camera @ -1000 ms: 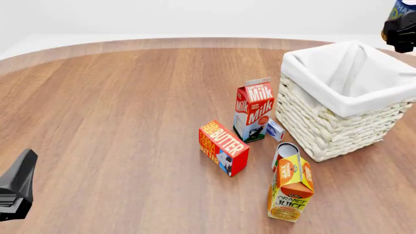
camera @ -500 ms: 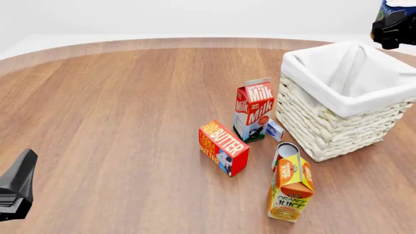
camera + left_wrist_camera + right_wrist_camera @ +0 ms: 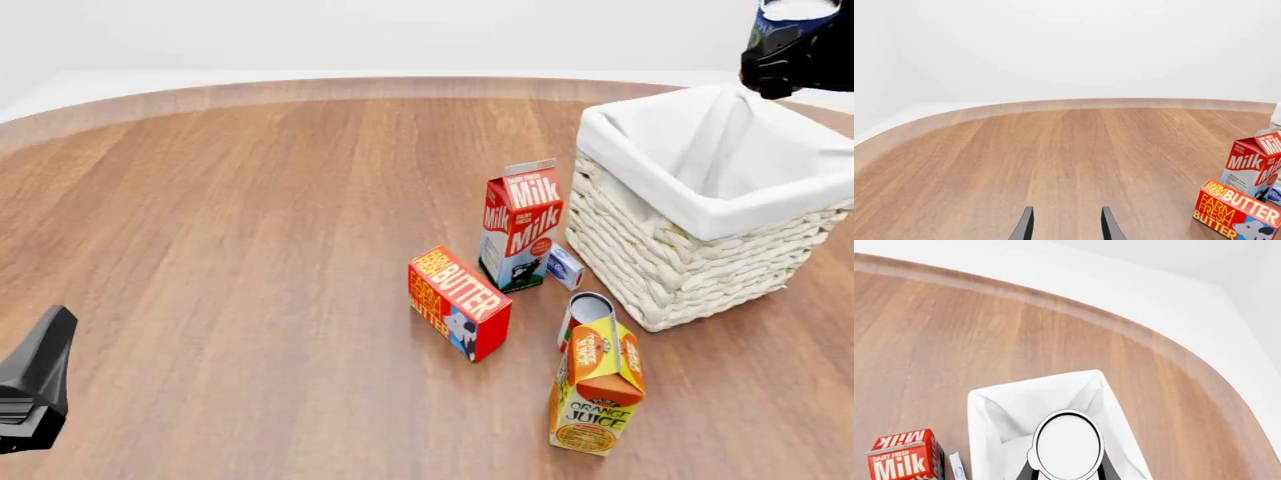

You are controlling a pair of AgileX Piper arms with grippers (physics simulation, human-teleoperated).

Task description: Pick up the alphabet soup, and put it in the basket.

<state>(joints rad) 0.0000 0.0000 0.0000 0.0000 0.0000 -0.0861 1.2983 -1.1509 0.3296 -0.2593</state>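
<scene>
At the far left of the front view the left hand (image 3: 34, 395) sits low over the bare counter (image 3: 267, 200), well apart from everything; its wrist view shows the two fingers parted with nothing between them. Further right stand the butter box (image 3: 458, 302), the milk carton (image 3: 521, 238) and the orange juice carton (image 3: 597, 387), all untouched beside the basket (image 3: 694, 270). At the upper right, the right hand (image 3: 790, 55) is clamped on the alphabet soup (image 3: 797, 12), held high above the basket's far rim. Its wrist view shows the can's pale top (image 3: 1069, 445) over the white lining. The carry looks almost done. The next move probably calls for centring the can over the opening, lowering it inside, then parting the fingers.
</scene>
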